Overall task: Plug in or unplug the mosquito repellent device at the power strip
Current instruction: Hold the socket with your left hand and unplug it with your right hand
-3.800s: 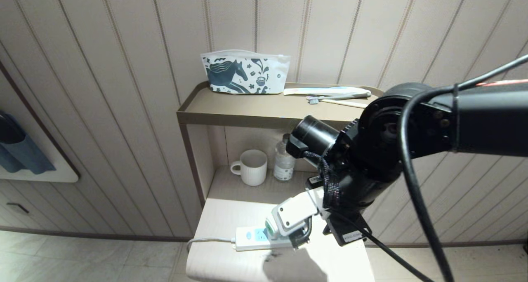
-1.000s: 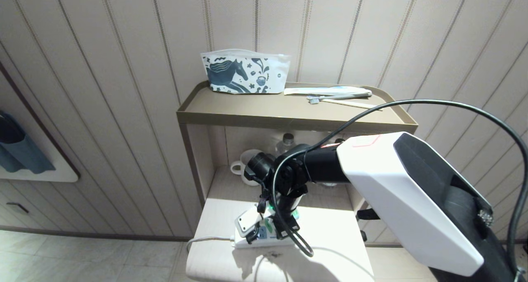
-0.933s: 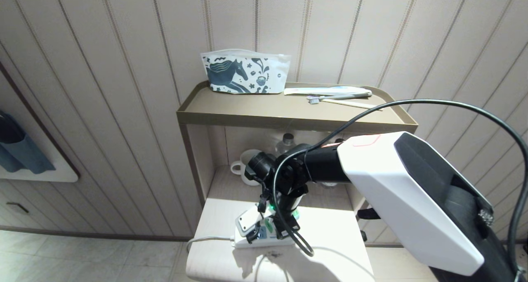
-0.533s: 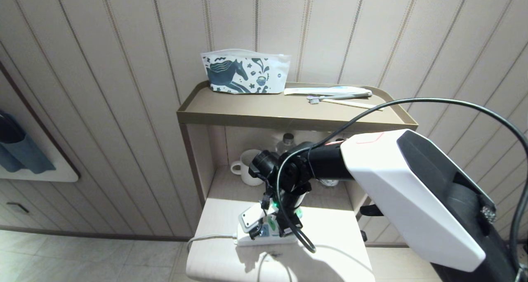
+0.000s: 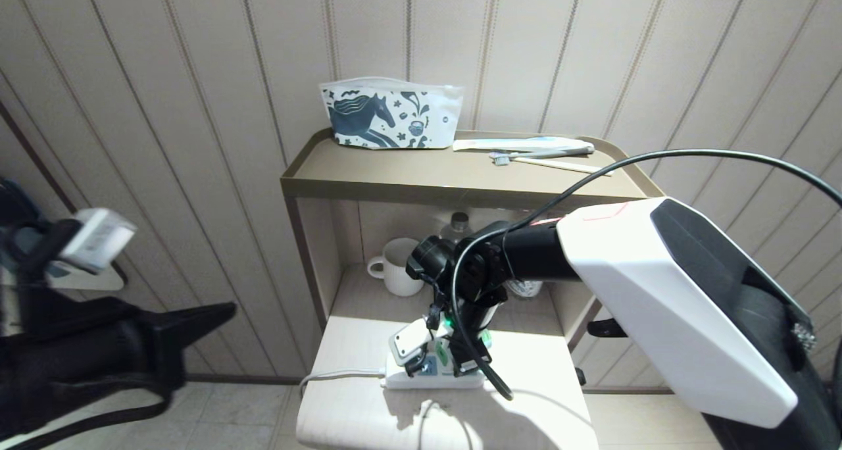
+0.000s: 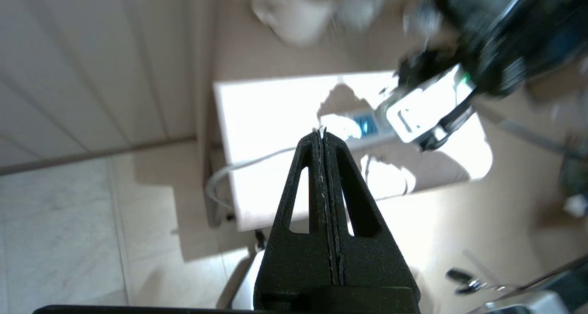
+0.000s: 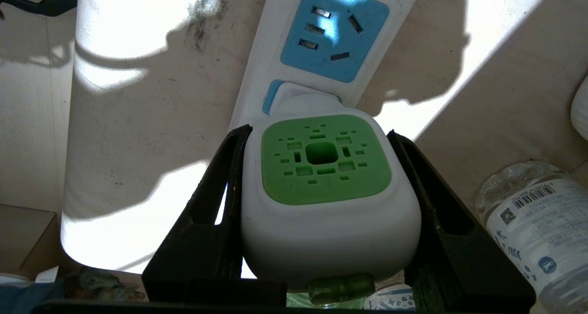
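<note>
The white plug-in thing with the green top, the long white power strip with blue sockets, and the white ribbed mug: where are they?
mosquito repellent device (image 7: 325,160): right wrist view, green vented top.
power strip (image 7: 336,31): right wrist view, free blue socket face.
white ribbed mug (image 5: 402,268): head view, its side.

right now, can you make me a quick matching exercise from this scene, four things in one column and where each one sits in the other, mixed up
Things:
1. mosquito repellent device
2. white mug
3. horse-print pouch
4. toothbrush

Places:
A. top shelf, left part, against the wall
B. lower shelf, beside a water bottle
C. between the right gripper fingers, on the power strip
D. top shelf, right part, lying flat

Pairs: 1-C, 2-B, 3-A, 4-D
</note>
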Available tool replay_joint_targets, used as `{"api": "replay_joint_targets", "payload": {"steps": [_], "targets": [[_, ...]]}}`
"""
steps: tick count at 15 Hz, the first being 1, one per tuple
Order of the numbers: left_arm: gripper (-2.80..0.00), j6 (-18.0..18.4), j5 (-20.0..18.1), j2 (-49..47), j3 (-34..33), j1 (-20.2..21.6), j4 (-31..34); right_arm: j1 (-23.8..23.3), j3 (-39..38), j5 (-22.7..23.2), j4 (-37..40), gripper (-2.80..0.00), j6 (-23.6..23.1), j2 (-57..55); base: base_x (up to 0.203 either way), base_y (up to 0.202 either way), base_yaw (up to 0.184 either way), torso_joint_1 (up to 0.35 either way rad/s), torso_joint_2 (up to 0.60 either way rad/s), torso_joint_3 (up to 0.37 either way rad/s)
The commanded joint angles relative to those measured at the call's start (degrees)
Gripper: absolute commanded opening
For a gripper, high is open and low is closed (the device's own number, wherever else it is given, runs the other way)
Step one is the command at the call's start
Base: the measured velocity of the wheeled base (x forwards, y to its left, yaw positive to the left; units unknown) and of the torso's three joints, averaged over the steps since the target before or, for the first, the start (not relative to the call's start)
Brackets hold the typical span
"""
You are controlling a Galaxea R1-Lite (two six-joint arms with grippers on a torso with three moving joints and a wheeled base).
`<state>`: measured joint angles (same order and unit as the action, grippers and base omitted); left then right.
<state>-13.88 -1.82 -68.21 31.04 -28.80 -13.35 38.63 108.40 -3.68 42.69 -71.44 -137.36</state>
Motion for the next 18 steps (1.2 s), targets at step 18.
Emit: {"api": "replay_joint_targets", "payload": {"steps": [18], "targets": [[-2.8,-1.0,29.47,-62.46,-8.4,-25.85,-69.14,-2.42,-3.02,-0.01,0.2,-2.8,-0.19,0.86,0.0,0.0,0.0,0.0,0.0,0.0]]}}
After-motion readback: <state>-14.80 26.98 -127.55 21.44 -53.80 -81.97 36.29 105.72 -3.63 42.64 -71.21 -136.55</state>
